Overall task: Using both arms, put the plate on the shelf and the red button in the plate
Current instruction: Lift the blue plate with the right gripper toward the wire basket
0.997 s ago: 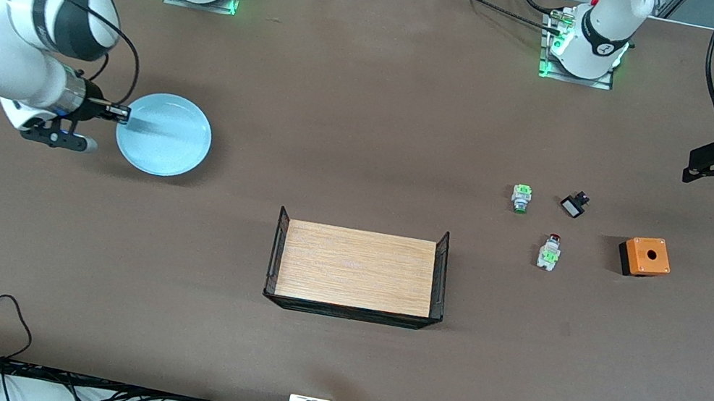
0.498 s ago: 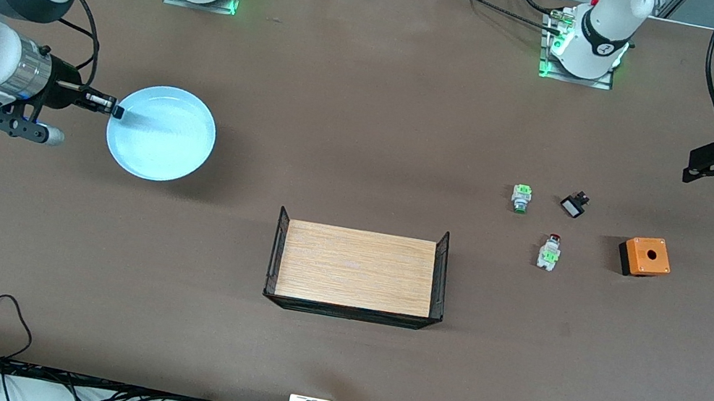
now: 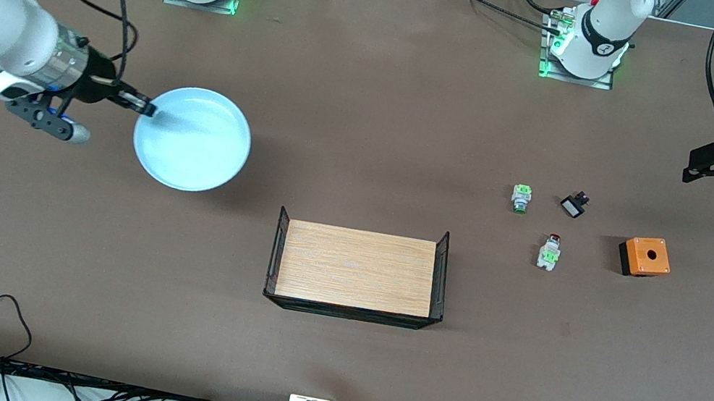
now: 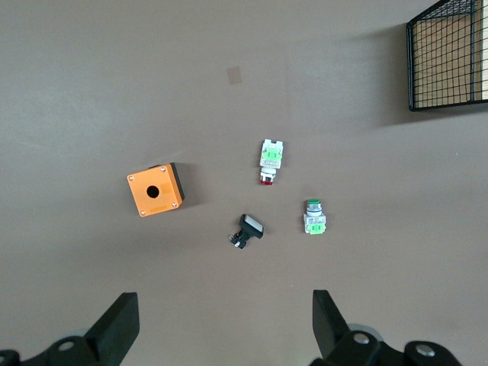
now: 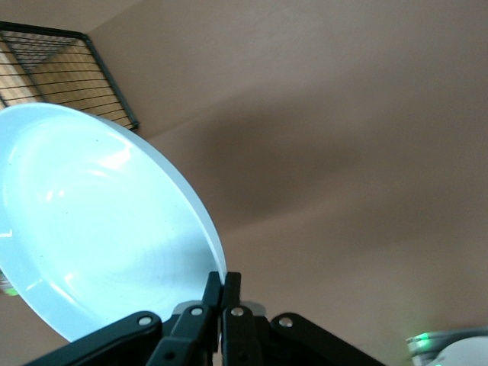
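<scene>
My right gripper (image 3: 144, 107) is shut on the rim of the pale light-blue plate (image 3: 193, 139) and holds it in the air over the table at the right arm's end. In the right wrist view the plate (image 5: 91, 221) fills one side, its rim pinched at my right gripper (image 5: 222, 284). The red button (image 3: 549, 251), red-capped with a white body and green block, lies on the table toward the left arm's end; it also shows in the left wrist view (image 4: 270, 159). My left gripper (image 3: 693, 166) is open and empty above that end's edge, its fingertips (image 4: 122, 324) wide apart.
A wire-sided tray with a wooden floor (image 3: 358, 268) stands mid-table. A green-capped switch (image 3: 521, 197), a small black-and-white part (image 3: 573, 205) and an orange box with a hole (image 3: 645, 256) lie near the red button.
My right gripper has lifted the plate off the table and carried it toward the tray and the table's middle. The left arm has not moved.
</scene>
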Robot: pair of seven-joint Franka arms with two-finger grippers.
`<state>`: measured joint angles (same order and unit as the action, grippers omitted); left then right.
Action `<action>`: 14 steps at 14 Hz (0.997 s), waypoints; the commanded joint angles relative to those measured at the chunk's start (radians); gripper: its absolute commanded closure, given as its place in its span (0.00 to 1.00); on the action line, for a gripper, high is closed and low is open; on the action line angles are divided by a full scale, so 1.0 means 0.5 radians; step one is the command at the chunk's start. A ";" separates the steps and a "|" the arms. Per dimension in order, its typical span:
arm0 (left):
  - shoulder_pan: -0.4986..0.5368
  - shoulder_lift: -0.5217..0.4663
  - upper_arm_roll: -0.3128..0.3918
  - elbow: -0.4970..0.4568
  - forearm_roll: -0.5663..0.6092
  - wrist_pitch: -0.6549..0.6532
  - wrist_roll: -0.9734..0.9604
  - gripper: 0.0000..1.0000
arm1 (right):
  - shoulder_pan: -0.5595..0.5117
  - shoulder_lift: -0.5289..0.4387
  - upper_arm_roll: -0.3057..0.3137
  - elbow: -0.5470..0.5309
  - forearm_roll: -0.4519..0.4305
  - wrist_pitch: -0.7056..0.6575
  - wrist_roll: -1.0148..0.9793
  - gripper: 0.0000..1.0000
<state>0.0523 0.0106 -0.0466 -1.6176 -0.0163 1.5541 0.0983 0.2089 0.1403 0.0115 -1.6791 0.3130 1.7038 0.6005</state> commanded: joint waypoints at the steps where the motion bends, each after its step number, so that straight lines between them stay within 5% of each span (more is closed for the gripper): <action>1: 0.009 0.031 -0.005 0.063 -0.035 -0.034 0.015 0.00 | 0.073 0.084 -0.011 0.149 0.077 -0.054 0.179 1.00; 7: 0.009 0.031 -0.005 0.063 -0.035 -0.034 0.018 0.00 | 0.272 0.324 -0.011 0.422 0.080 -0.005 0.593 1.00; 14: 0.009 0.031 -0.005 0.063 -0.035 -0.034 0.018 0.00 | 0.521 0.501 -0.011 0.544 0.083 0.387 1.185 1.00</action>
<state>0.0523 0.0107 -0.0470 -1.6175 -0.0163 1.5541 0.0983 0.4417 0.3426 0.0131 -1.4664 0.3388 1.8751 1.1177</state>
